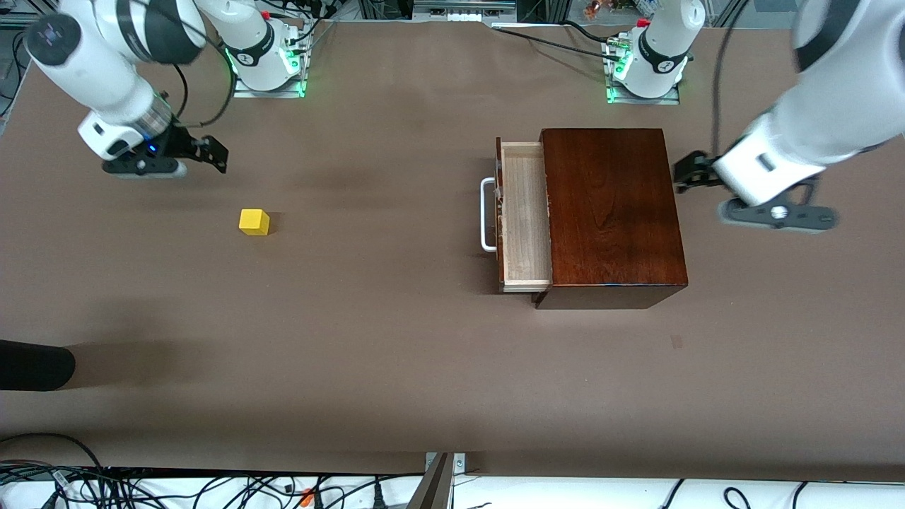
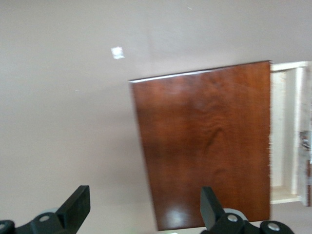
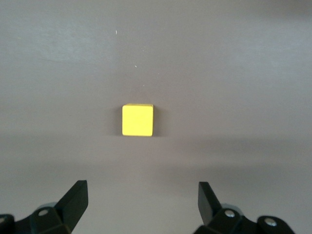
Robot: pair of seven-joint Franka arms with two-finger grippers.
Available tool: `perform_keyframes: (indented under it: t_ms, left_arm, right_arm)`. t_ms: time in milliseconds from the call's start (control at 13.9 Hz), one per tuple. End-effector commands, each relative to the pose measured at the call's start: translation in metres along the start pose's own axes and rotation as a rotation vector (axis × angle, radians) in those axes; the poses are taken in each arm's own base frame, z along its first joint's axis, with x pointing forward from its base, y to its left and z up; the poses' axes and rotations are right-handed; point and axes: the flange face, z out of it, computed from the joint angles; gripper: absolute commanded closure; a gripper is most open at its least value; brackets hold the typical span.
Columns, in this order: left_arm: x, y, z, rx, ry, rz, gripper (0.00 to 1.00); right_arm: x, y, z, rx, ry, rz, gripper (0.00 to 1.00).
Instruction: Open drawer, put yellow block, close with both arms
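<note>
The dark mahogany box (image 1: 611, 212) stands toward the left arm's end of the table. Its pale wood drawer (image 1: 524, 215) is pulled partly out, with the white bar handle (image 1: 486, 215) facing the table's middle; the tray looks empty. The yellow block (image 1: 254, 221) lies on the table toward the right arm's end. My right gripper (image 1: 212, 152) is open and empty, up over the table beside the block; the right wrist view shows the block (image 3: 137, 120) ahead of its fingers. My left gripper (image 1: 689, 172) is open and empty beside the box's closed end; the left wrist view shows the box (image 2: 204, 141) and drawer (image 2: 287, 131).
The brown table (image 1: 396, 353) spreads wide around both things. A black object (image 1: 32, 364) juts in at the edge at the right arm's end, nearer the camera. Cables (image 1: 141, 488) hang along the front edge. A small pale mark (image 2: 117, 52) lies on the table by the box.
</note>
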Motion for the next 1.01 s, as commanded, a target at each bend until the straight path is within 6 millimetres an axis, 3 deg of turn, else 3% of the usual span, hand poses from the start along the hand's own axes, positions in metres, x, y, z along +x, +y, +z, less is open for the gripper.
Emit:
perform_keyframes:
  t_ms: [0,72,216,433,938]
  left_arm:
    - [-0.042,-0.041,-0.002,0.013,0.099,-0.032,0.00]
    - [-0.050,-0.051,-0.001,0.013,0.108,-0.050,0.00]
    - [-0.052,-0.046,0.002,0.011,0.102,-0.041,0.00]
    - [-0.052,-0.045,0.000,-0.032,0.091,-0.039,0.00]
    - [-0.051,-0.041,-0.003,-0.032,0.087,-0.033,0.00]
  right_arm:
    - [0.017,0.001,0.047,0.019,-0.010,-0.008,0.00]
    - [0.021,0.000,0.065,0.022,-0.015,-0.008,0.00]
    - [0.027,0.000,0.096,0.026,-0.009,-0.007,0.00]
    - [0.030,0.000,0.128,0.031,-0.003,-0.003,0.00]
    - [0.034,-0.003,0.168,0.039,0.036,0.011,0.00]
